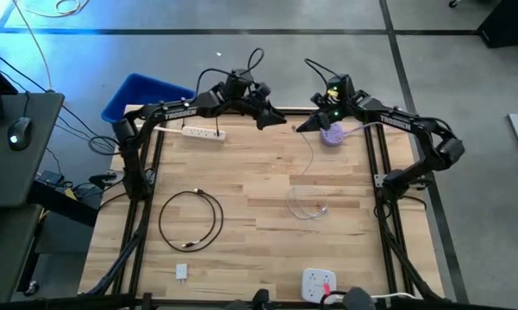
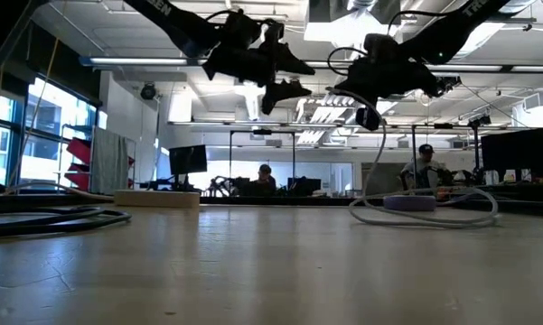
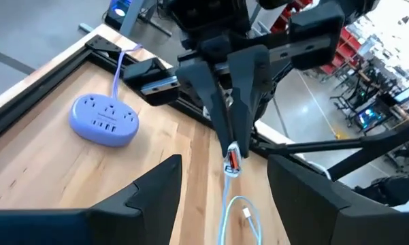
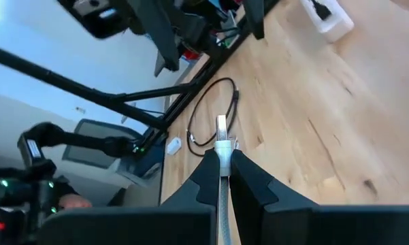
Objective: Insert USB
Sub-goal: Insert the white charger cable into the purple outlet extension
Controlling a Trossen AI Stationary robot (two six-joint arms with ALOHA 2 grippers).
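Note:
My right gripper point(image 1: 302, 128) is raised over the table's far middle, shut on the plug of a white USB cable point(image 1: 307, 194). Just to its right, a round purple hub point(image 1: 332, 135) lies flat on the wood, its ports up point(image 3: 103, 120). My left gripper point(image 1: 281, 120) is also raised, open, facing the right gripper from the left. Its fingers point(image 3: 156, 194) stand apart and hold nothing. In the low view the left gripper point(image 2: 285, 77) and the right gripper point(image 2: 370, 99) are both well above the table. My right gripper pinches the white cable's plug body point(image 4: 222, 147) between its two fingers, just behind the metal tip point(image 4: 221, 126), which sticks out past the fingertips. The fingers come from the table's right, slanting slightly down. The cable hangs slack below, its lower loops point(image 1: 308, 209) on the table.
A white power strip point(image 1: 202, 132) lies at the far left and a coiled black cable point(image 1: 190, 220) at the left middle. A small white adapter point(image 1: 181, 272) and a white hub point(image 1: 319, 282) sit near the front edge. A blue bin point(image 1: 142, 95) stands beyond the far left corner.

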